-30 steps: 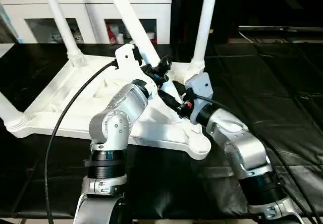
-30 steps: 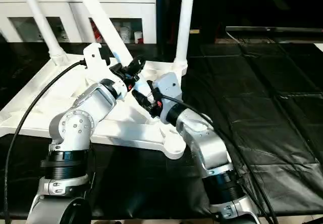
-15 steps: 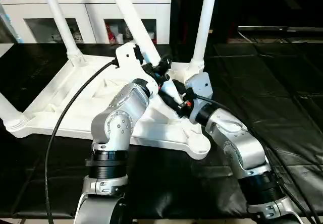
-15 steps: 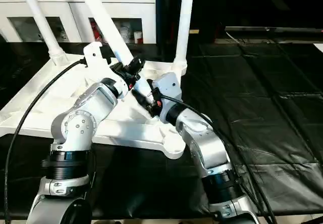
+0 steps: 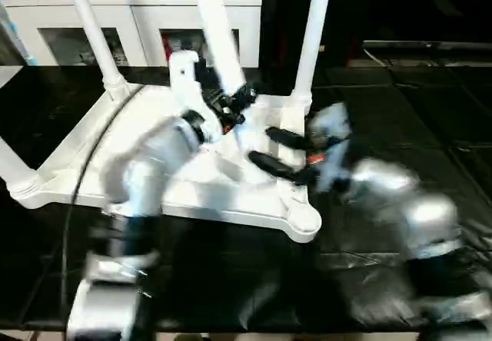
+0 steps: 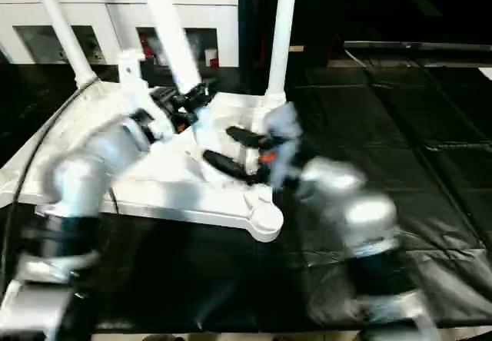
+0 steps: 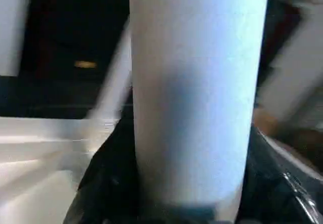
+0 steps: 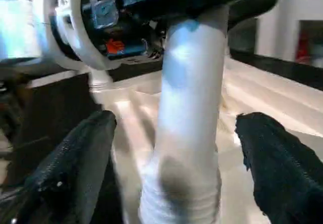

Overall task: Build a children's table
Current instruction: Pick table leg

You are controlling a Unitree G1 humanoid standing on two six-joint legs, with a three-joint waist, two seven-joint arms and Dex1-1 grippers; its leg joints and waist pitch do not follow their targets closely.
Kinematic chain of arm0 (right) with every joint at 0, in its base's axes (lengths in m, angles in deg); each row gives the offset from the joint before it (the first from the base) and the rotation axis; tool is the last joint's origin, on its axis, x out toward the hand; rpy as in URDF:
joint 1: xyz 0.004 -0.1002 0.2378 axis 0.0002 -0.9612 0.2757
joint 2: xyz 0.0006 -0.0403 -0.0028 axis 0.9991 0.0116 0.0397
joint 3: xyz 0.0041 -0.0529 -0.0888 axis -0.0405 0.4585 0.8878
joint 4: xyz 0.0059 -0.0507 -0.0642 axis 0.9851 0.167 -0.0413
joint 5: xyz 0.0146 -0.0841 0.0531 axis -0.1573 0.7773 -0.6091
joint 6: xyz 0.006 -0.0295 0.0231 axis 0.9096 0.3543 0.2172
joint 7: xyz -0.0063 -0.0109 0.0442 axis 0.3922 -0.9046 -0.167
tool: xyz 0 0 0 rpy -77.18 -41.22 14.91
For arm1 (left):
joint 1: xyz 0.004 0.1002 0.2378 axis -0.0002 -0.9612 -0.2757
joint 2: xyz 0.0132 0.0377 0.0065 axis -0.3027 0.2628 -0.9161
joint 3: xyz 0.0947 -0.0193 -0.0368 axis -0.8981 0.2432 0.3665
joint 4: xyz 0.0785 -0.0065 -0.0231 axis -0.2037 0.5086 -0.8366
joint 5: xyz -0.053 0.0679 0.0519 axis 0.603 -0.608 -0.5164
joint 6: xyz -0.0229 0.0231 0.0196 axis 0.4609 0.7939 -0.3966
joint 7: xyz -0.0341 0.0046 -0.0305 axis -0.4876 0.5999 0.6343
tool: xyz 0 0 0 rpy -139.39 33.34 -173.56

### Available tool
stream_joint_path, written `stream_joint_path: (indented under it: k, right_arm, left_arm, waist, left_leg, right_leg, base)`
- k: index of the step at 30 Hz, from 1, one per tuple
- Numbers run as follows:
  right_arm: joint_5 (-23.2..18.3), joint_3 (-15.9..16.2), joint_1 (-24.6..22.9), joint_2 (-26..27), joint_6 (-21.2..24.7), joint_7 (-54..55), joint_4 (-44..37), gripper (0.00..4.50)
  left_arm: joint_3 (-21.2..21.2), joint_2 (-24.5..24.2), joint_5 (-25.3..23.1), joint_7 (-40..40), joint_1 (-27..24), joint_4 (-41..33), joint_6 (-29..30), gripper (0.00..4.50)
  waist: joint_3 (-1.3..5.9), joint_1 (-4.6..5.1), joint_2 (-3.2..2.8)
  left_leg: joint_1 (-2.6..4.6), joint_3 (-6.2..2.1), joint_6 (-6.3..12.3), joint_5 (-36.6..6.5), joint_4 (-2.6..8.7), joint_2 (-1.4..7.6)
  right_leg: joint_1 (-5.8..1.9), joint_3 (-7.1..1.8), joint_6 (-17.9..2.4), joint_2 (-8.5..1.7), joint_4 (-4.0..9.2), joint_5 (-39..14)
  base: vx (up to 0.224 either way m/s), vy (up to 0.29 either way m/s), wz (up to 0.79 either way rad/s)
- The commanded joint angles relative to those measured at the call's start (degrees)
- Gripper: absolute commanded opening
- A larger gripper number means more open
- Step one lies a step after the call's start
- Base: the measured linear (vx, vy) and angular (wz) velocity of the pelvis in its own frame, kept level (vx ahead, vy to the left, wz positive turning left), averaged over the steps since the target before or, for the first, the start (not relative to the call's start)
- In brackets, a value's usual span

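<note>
Three legs already stand up out of the upturned table top, which lies ribbed side up on the black mat with the white cabinet behind it at twelve o'clock. One stands at the far left corner, one at the far right corner, and a third at nine o'clock on the near left. The empty corner socket sits at the near right, at about five o'clock from the grippers.

The fourth leg leans over the middle of the top, its threaded end low and its free end tilted toward eleven o'clock. The left gripper is clamped round this leg partway up; in its wrist view the tube fills the space between the black fingers.

The right gripper has its jaws spread wide, one finger on each side of the leg's lower end and not touching it. The threaded end lies between those jaws, roughly centred.

To do this step well, I judge the leg must be carried toward the vacant socket at five o'clock, brought upright over the hole before it is lowered, and only then turned. The left grip should stay firm while the right takes a fresh hold low on the tube, since a tilted entry would likely cross the threads.
</note>
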State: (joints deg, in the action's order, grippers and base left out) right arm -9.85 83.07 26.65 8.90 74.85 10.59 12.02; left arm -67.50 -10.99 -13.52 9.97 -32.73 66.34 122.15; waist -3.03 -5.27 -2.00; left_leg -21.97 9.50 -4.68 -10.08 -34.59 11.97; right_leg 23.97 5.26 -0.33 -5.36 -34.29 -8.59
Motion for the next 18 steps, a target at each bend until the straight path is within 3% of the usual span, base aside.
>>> stream_joint_path:
  k: [1,2,8,12,17,18]
  right_arm:
    - [-2.9,-1.0,0.9,-0.6,3.2,-2.2,-0.9,4.47]
    - [-4.3,-1.5,1.6,-1.3,5.1,-3.3,-0.4,4.5]
    - [-10.9,-2.0,4.7,-5.2,14.2,-10.6,2.9,4.5]
    - [-12.3,-0.2,5.0,-6.5,16.8,-15.6,3.5,4.5]
    - [-15.3,1.9,5.0,-7.2,18.3,-21.6,1.8,4.5]
    - [-15.6,2.4,4.8,-7.3,18.4,-22.6,1.3,4.21]
  left_arm:
    - [0.0,-1.0,2.0,3.4,1.6,-0.3,1.5,1.91]
    - [0.0,-1.7,3.2,5.5,1.9,-0.2,2.5,1.91]
    - [-3.6,-7.6,9.3,22.7,3.4,-2.3,7.4,1.91]
    - [-5.9,-9.1,11.2,29.1,3.5,-4.2,9.1,1.91]
    - [-8.1,-9.4,13.2,34.0,3.5,-5.8,10.1,1.91]
    - [-8.2,-9.0,12.9,33.8,3.8,-5.4,9.9,1.91]
  waist:
    - [4.56,-0.25,1.14]
    - [4.55,-0.38,1.33]
    - [4.49,-0.46,1.08]
    - [4.49,-0.55,1.36]
    - [4.29,-0.89,1.39]
    - [4.26,-0.98,1.39]
  left_leg:
    - [0.46,0.51,3.77,-6.3,3.29,0.28]
    - [0.44,0.51,3.69,-6.3,3.26,0.17]
    - [0.64,0.47,2.76,-7.5,3.36,0.17]
    - [0.51,0.52,2.48,-7.1,3.32,0.35]
    - [0.52,0.59,2.05,-8.4,3.3,0.37]
    - [0.5,0.55,1.79,-8.8,3.33,0.44]
  right_leg:
    - [-3.88,-2.23,-10.5,-2.09,3.19,-12.3]
    - [-3.97,-2.21,-10.5,-2.13,3.16,-12.9]
    - [-3.84,-2.15,-10.6,-2.15,3.28,-15.0]
    - [-3.91,-2.2,-11.3,-2.21,3.0,-13.9]
    - [-3.81,-2.23,-10.3,-2.28,3.38,-17.3]
    - [-3.77,-2.24,-9.8,-2.32,3.45,-18.3]
  base:
    - [0.0,0.0,0.0]
    - [0.0,0.0,0.0]
    - [0.0,0.0,0.0]
    - [0.0,0.0,0.0]
    - [0.0,0.0,0.0]
    - [0.0,0.0,0.0]
